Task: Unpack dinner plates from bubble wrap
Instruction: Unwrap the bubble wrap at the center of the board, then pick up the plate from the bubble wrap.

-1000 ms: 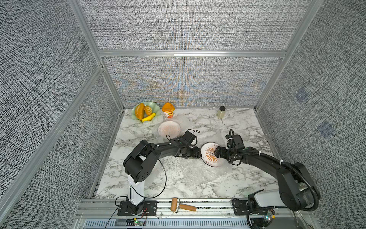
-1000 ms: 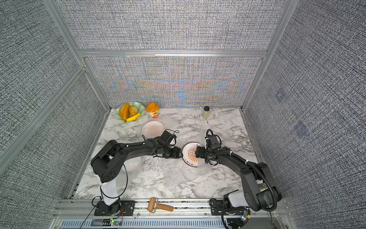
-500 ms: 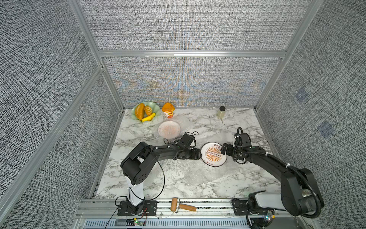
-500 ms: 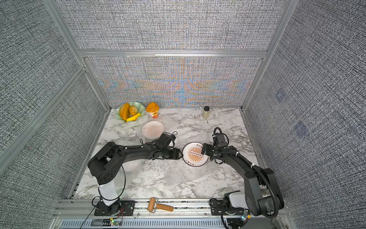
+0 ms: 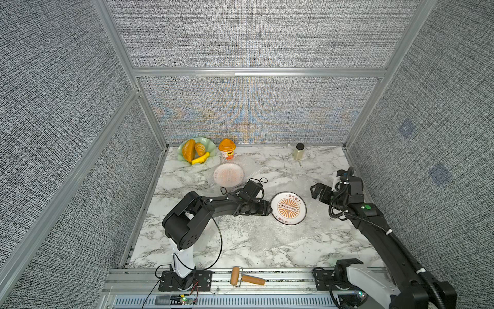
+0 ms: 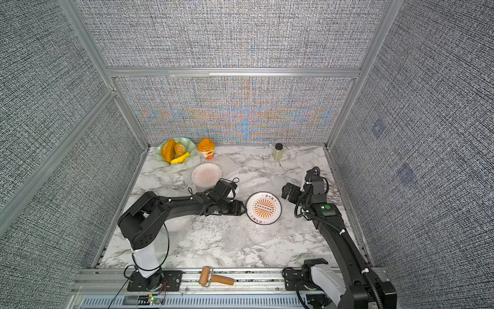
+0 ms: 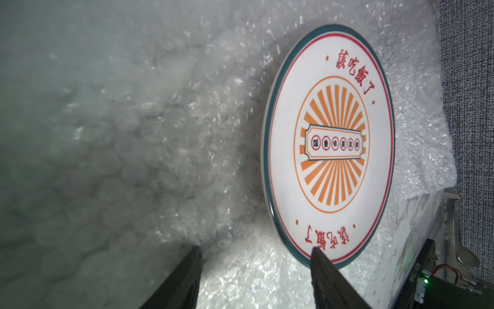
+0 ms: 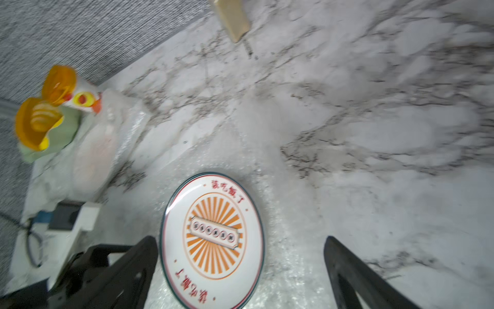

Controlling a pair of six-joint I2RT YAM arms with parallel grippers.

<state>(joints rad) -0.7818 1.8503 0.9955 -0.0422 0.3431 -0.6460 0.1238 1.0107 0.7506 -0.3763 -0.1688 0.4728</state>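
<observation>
Marble surface (image 5: 267,166) under bubble wrap (image 5: 254,235): we see the left tool (image 5: 268,208) open at the bare plate's (image 5: 288,208) rim, right tool (image 5: 318,192) open, empty, opposite.

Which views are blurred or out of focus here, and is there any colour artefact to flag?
Right wrist view: motion blur smears the marble table and the orange-lidded cup; the sunburst plate is legible. Left wrist view: that plate is sharp, the near bubble wrap soft and hazy. Both top views: sharp, but rainbow moiré on the back wall.
</observation>
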